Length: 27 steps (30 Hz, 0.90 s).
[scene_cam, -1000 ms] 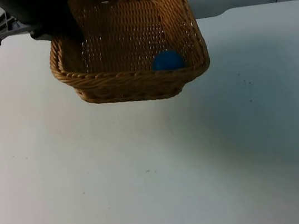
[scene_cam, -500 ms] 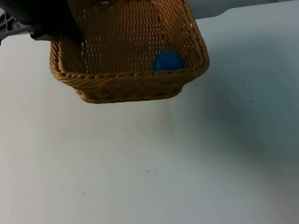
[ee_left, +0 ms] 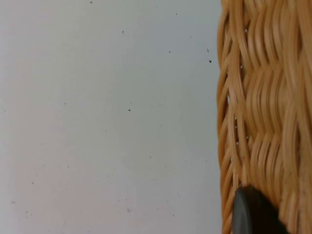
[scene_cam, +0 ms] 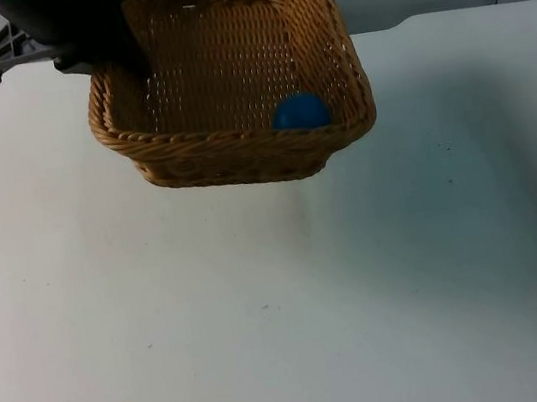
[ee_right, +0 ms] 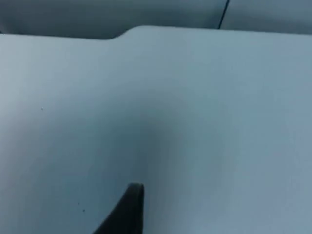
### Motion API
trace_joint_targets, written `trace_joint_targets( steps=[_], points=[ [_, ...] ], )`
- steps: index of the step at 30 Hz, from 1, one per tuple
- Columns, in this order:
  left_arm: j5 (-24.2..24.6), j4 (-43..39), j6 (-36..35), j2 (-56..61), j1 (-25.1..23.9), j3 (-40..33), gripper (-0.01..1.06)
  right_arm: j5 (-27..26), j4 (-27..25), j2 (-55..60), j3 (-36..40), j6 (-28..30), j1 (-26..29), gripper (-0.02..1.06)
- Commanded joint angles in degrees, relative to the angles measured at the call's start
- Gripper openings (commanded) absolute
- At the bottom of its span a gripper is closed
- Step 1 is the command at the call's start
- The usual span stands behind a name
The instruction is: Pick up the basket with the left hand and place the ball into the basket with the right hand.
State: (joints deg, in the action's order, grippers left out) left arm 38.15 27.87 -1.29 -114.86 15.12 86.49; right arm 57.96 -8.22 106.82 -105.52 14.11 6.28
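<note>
Basket (scene_cam: 227,86) lifted, left gripper (scene_cam: 100,54) fingers pinching its rim, blue ball (scene_cam: 300,112) inside, right gripper's fingers unclear

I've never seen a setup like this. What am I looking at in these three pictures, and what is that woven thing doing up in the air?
This is a two-armed robot working at a white table. One picture looks down from a fixed camera above; the other two come from cameras on each arm's wrist. The left gripper holds a wicker basket by its rim, lifted off the table; its wrist camera sees the basket's woven wall up close. A blue ball lies inside the basket, in a front corner. The right arm is moving, off to the side: its wrist camera looks at bare table, with one black fingertip in sight.
</note>
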Motion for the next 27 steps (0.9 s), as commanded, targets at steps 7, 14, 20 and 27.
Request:
trace_joint_targets(
  steps=[7,14,20,27],
  points=[
    [-0.5,1.3,-0.1,0.7,-0.3,0.0,0.0,-1.8,0.8,-10.0,12.2,-1.3,-0.1,1.05],
    [-0.5,1.2,-0.1,0.7,-0.3,0.0,0.0,-7.8,2.0,-36.9,35.1,-5.2,-0.1,1.05],
    [-0.5,1.2,-0.1,0.7,-0.3,0.0,0.0,-10.0,8.6,-57.0,52.8,-9.6,-0.1,1.05],
    [0.7,1.2,0.9,0.7,-0.3,0.0,0.0,-11.2,10.0,-59.0,58.0,-11.1,-5.2,1.05]
  ],
)
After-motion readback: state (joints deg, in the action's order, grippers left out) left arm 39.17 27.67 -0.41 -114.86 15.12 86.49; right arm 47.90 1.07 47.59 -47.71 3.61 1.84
